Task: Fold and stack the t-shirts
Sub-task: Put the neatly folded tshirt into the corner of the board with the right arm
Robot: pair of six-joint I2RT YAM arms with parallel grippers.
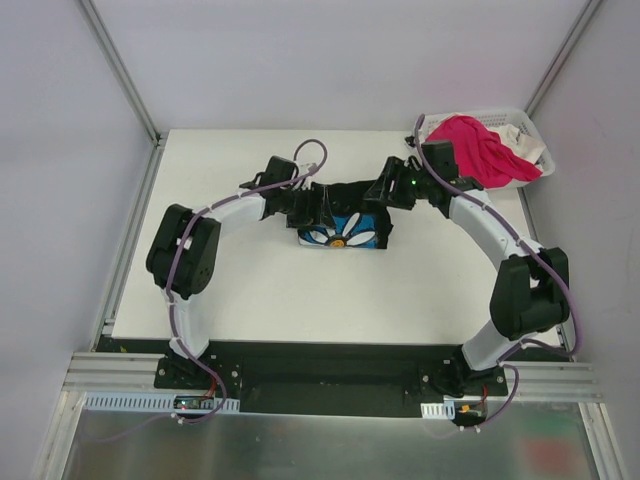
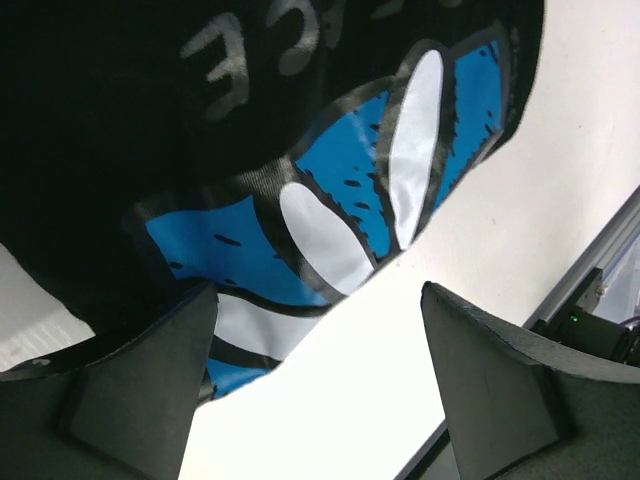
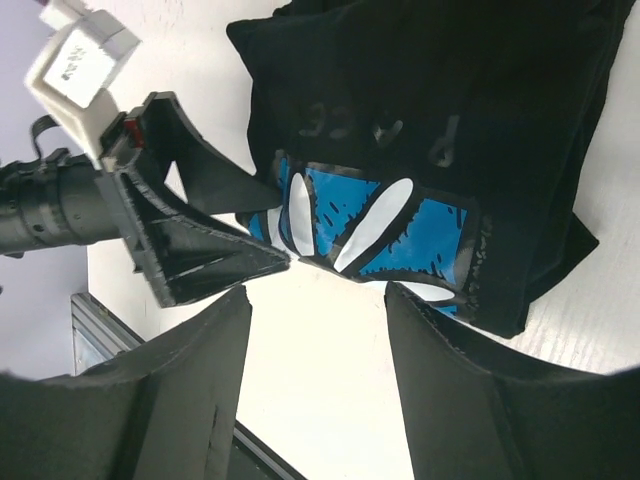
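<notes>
Both arms are in over the middle of the table (image 1: 270, 290). The black shirt (image 3: 430, 90) sits right between them, folded into a compact rectangle. Its daisy print (image 2: 330, 200) shows blue and white along the near edge.

The left gripper (image 2: 318, 305) is spread wide, nothing clamped. One finger (image 2: 150, 400) overlaps the printed hem and the other stands over bare table. The cloth fills the view ahead of the fingertips. The right wrist camera catches that same gripper side-on, its two dark fingers straddling the corner of the print. Whether the tips are touching the cloth or just short of it is hard to tell.

The right gripper (image 3: 318, 300) is released too, jaws apart with only white table between them. The shirt's printed edge lies just beyond its fingertips, and the black body of the shirt stretches away ahead of it.

From above, the two tools face each other across the shirt, the left one at its left end and the right one at its right end.

Well off behind the right gripper, at the far right corner, the white basket (image 1: 530, 128) holds the pink shirt (image 1: 470, 145), heaped up high. The white shirt (image 1: 528, 160) is tucked in beside it, on the side farther from the gripper.
</notes>
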